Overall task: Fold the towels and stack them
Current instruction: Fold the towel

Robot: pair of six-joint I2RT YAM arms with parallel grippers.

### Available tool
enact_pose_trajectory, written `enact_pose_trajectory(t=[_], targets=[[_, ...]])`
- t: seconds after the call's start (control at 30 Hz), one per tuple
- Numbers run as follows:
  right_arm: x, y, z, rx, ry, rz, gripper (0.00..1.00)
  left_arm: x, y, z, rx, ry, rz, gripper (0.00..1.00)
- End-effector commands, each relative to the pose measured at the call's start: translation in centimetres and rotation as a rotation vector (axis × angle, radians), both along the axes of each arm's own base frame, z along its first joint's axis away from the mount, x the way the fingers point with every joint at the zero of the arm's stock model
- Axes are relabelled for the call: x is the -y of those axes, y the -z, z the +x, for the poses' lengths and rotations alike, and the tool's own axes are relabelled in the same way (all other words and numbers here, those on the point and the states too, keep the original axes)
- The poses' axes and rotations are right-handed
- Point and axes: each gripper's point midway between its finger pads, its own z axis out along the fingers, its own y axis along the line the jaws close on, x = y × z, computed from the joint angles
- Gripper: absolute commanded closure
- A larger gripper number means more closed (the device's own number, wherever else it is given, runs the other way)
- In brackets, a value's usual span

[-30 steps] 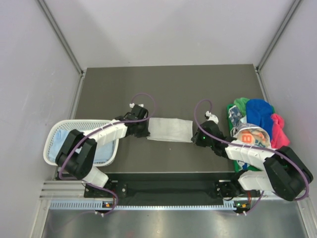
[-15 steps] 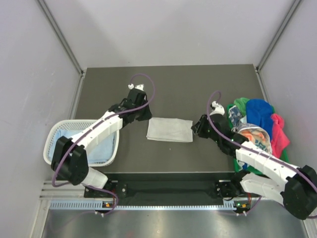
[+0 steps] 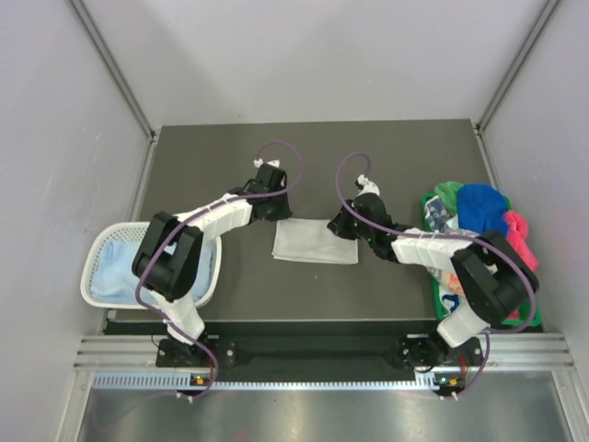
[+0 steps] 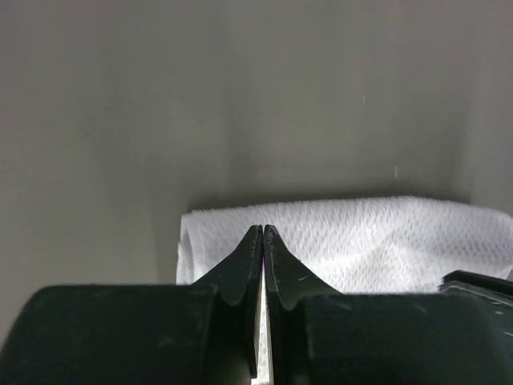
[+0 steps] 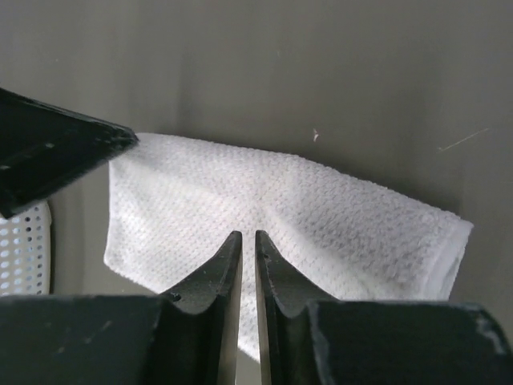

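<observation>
A whitish-grey towel [image 3: 315,241] lies folded into a flat rectangle at the table's middle. My left gripper [image 3: 276,210] is at its far left corner, and my right gripper [image 3: 342,224] is at its far right corner. In the left wrist view the jaws [image 4: 263,228] are shut, tips together on the towel [image 4: 361,241]. In the right wrist view the jaws [image 5: 248,235] are shut to a thin slit on the towel [image 5: 337,216], and creases run into the tips. A pale blue towel [image 3: 115,269] lies in the basket. Royal blue [image 3: 483,210], pink [image 3: 517,235], green [image 3: 448,191] and printed [image 3: 438,215] towels are piled at the right.
The white mesh basket [image 3: 99,241] stands at the near left table edge, and its wall shows in the right wrist view [image 5: 24,249]. The towel pile sits against the right edge, partly under my right arm. Grey walls close in the table on three sides.
One second ago both grippers held the towel stretched between them. Half a second ago they stood clear of its sides. Now both have moved inward onto its far corners, and the towel has not shifted.
</observation>
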Motion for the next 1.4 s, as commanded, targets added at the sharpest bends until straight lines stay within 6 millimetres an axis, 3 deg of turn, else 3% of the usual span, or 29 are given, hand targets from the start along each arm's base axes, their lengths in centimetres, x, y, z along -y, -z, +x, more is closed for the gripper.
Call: enact_pose_trajectory(t=[0.0, 0.17, 0.27, 0.43, 0.53, 0.57, 0.67, 0.77, 0.9, 1.03, 1.07, 1.17, 1.27, 1.37], targets=[[-0.8, -0.8, 2.0, 0.068, 0.008, 0.11, 0.89, 0.0, -1.0, 2.5, 0.088, -0.015, -0.025, 0.93], [1.6, 3.0, 2.4, -0.003, 0.052, 0.125, 0.91, -1.1, 1.5, 2.2, 0.056, -0.028, 0.013, 0.94], [2.3, 3.9, 2.5, -0.02, 0.058, 0.13, 0.92, -1.7, 2.6, 1.9, 0.04, -0.041, 0.033, 0.96], [2.0, 5.2, 2.1, -0.056, 0.036, 0.145, 0.94, -2.3, 2.2, 2.6, 0.063, -0.059, 0.049, 0.9], [2.1, 5.4, 2.1, -0.061, 0.038, 0.152, 0.94, -2.6, 0.6, 3.2, 0.097, -0.066, 0.065, 0.8], [2.1, 5.4, 2.1, -0.061, 0.038, 0.152, 0.94, -2.8, -0.7, 3.6, 0.128, -0.073, 0.066, 0.73], [2.0, 5.4, 2.0, -0.061, 0.033, 0.152, 0.94, -3.1, -3.4, 3.7, 0.177, -0.085, 0.056, 0.66], [2.1, 5.5, 2.0, -0.062, 0.035, 0.151, 0.95, -2.5, -5.8, 2.9, 0.211, -0.065, 0.009, 0.64], [2.1, 5.5, 2.0, -0.06, 0.036, 0.151, 0.95, -0.4, -6.2, 0.6, 0.206, 0.005, -0.061, 0.66], [2.3, 5.7, 2.1, -0.064, 0.045, 0.146, 0.95, 0.3, -3.3, -1.3, 0.129, 0.025, -0.107, 0.67], [2.2, 5.7, 2.0, -0.061, 0.045, 0.147, 0.95, 0.0, -1.8, -1.8, 0.098, 0.012, -0.098, 0.67], [2.4, 6.0, 1.9, -0.067, 0.047, 0.14, 0.95, -0.5, 0.1, -1.7, 0.066, -0.029, -0.101, 0.67], [2.6, 6.2, 1.7, -0.069, 0.049, 0.135, 0.96, -2.8, 3.3, -1.6, 0.009, -0.132, -0.005, 0.67], [3.2, 6.4, 1.6, -0.068, 0.056, 0.124, 0.96, -3.8, 4.8, -2.1, -0.028, -0.163, 0.035, 0.68]])
